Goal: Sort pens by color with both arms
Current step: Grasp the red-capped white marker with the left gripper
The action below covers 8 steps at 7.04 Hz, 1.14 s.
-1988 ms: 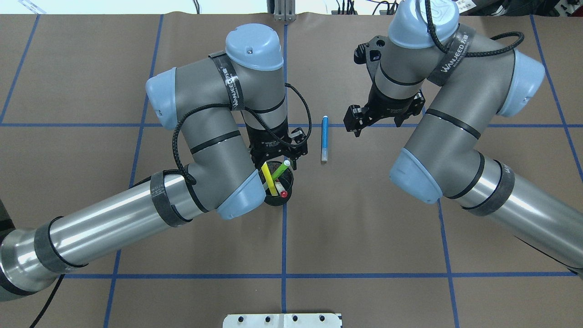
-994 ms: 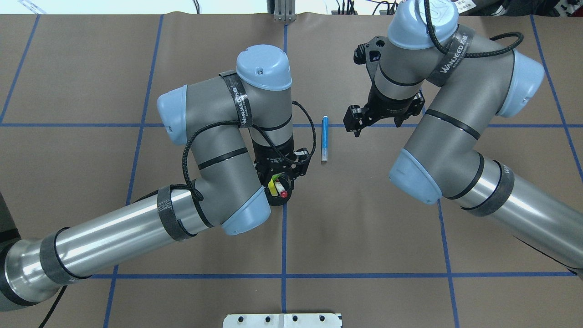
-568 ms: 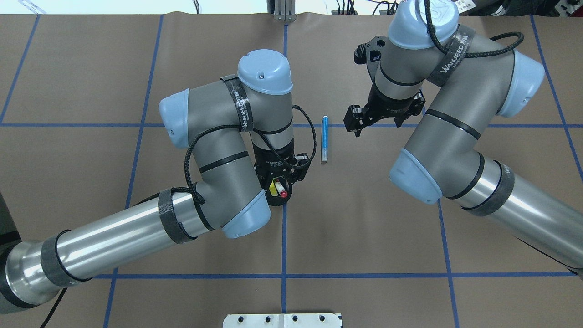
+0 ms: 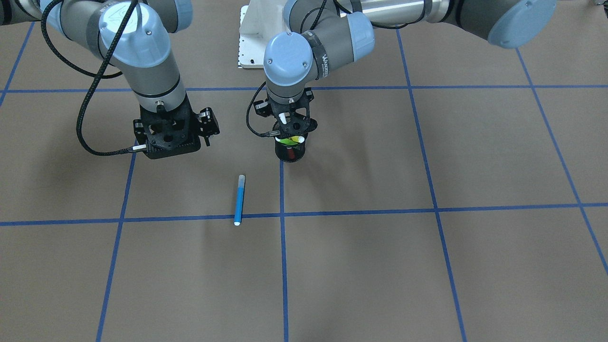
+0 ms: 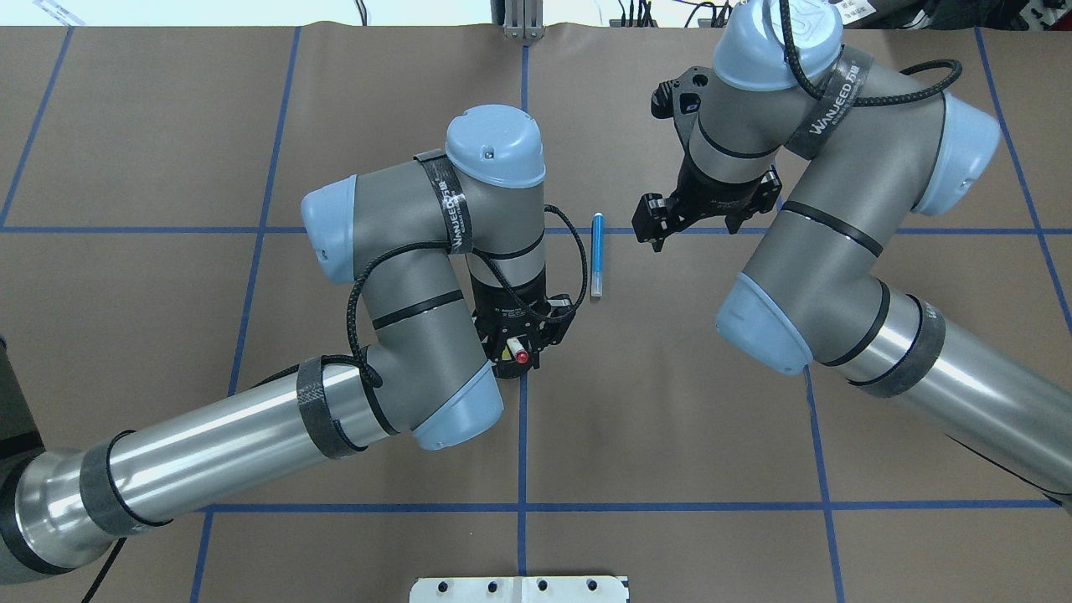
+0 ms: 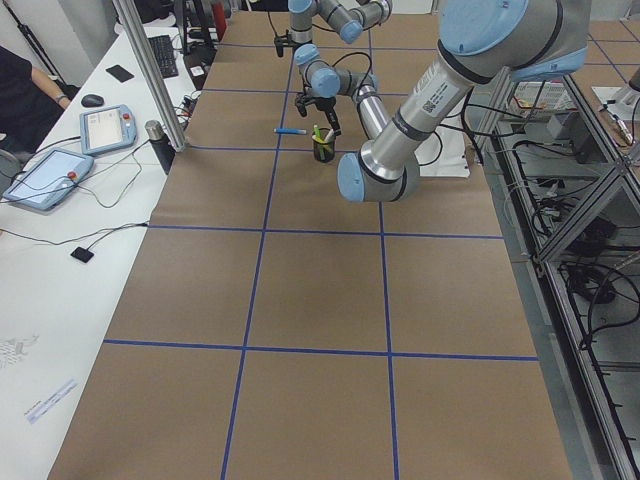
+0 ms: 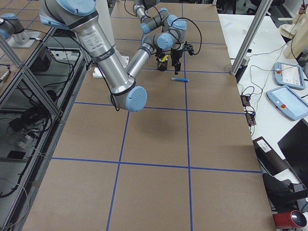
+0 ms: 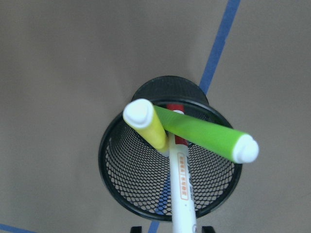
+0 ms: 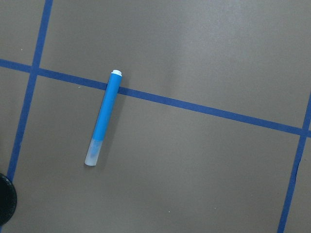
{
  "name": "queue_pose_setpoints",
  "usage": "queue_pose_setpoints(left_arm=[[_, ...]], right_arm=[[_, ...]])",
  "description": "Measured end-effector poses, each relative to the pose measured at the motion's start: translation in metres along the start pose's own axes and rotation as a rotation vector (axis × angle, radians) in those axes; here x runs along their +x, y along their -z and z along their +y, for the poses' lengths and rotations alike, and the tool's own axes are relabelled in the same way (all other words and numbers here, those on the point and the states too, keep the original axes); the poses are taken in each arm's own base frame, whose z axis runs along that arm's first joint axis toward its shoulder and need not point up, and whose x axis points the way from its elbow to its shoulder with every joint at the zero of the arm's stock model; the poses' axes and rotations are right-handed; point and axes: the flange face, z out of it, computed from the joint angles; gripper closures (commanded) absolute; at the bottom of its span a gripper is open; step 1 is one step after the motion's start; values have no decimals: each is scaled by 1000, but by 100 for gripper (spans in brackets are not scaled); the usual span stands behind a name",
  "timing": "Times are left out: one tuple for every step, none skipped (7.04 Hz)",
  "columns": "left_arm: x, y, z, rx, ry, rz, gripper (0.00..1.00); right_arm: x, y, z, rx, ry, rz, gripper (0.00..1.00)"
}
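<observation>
A black wire-mesh cup point(image 8: 121, 174) holds three pens: yellow point(image 8: 148, 126), lime green point(image 8: 204, 136) and white with red ends point(image 8: 181, 184). My left gripper point(image 5: 519, 339) hangs straight over the cup point(image 4: 289, 153). It is open, and its fingertips point(image 8: 136, 228) stand on either side of the white pen without touching it. The pen's red tip point(image 5: 522, 358) shows below the gripper. The blue pen point(image 5: 596, 255) lies flat on the table point(image 9: 103, 121). My right gripper point(image 5: 662, 226) hovers open and empty just beside it, toward the robot's right.
The robot's white pedestal base point(image 5: 519, 589) is at the near table edge. Blue tape lines point(image 5: 521, 435) grid the brown table. An operators' desk with tablets point(image 6: 50, 170) runs along the far side.
My left arm has shifted toward the robot over the cup, and its gripper now hides the yellow and green pens from overhead. The right arm and blue pen have not moved.
</observation>
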Motion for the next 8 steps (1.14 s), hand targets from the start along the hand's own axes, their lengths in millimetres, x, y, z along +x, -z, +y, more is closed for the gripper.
queue_pose_setpoints(left_arm=[[0, -1, 0, -1, -6, 0, 64], [0, -2, 0, -1, -18, -2, 64], [0, -3, 0, -2, -31, -3, 64], [-1, -3, -1, -2, -43, -4, 69], [0, -3, -1, -2, -50, -4, 76], [0, -2, 0, -2, -54, -2, 84], [0, -1, 1, -1, -57, -1, 89], [0, 0, 2, -1, -61, 1, 89]], right_arm=[[0, -1, 0, -1, 0, 0, 1], [1, -2, 0, -1, -2, 1, 1], [1, -2, 0, -1, -2, 2, 1], [1, -2, 0, -1, -2, 3, 1], [1, -2, 0, -1, -1, 2, 1], [1, -2, 0, -1, -1, 2, 1], [1, -3, 0, -1, -1, 2, 1], [2, -3, 0, -1, -1, 3, 1]])
